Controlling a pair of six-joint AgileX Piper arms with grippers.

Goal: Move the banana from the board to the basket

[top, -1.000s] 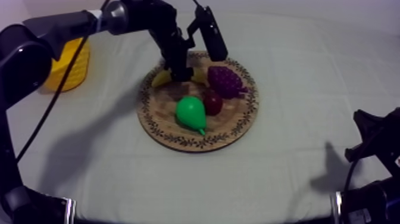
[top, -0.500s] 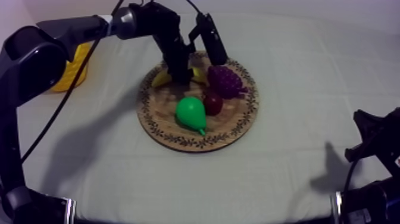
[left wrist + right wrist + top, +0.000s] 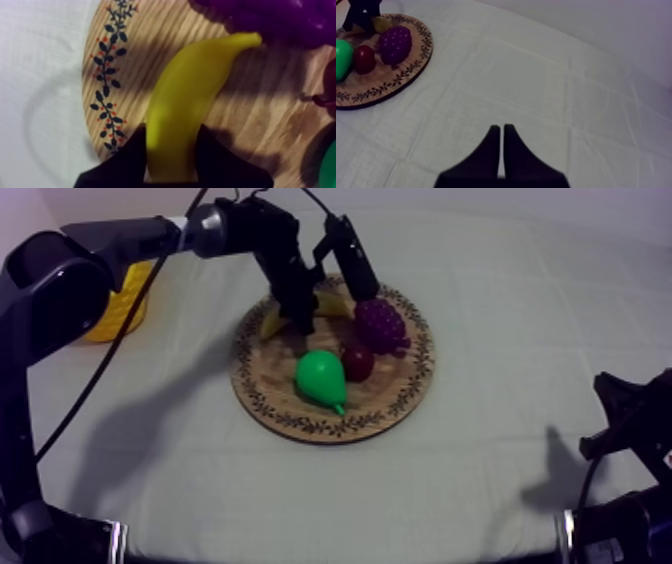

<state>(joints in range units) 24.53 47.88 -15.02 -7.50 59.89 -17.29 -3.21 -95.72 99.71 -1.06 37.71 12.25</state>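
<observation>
A yellow banana lies at the back of the round wooden board, beside the grapes. My left gripper reaches down onto the banana's middle. In the left wrist view its two black fingers are on both sides of the banana, over the board's patterned rim, and the left gripper is still closing on the banana. The yellow basket stands at the far left, partly behind my left arm. My right gripper is shut on nothing, over bare cloth at the right.
A green pear and a small red fruit sit on the board in front of the banana. The right arm rests at the table's lower right. Open cloth lies between the board and the basket.
My left gripper's fingers have closed in on the banana. The banana's end near the grapes has shifted slightly towards the back. The right arm has not moved.
</observation>
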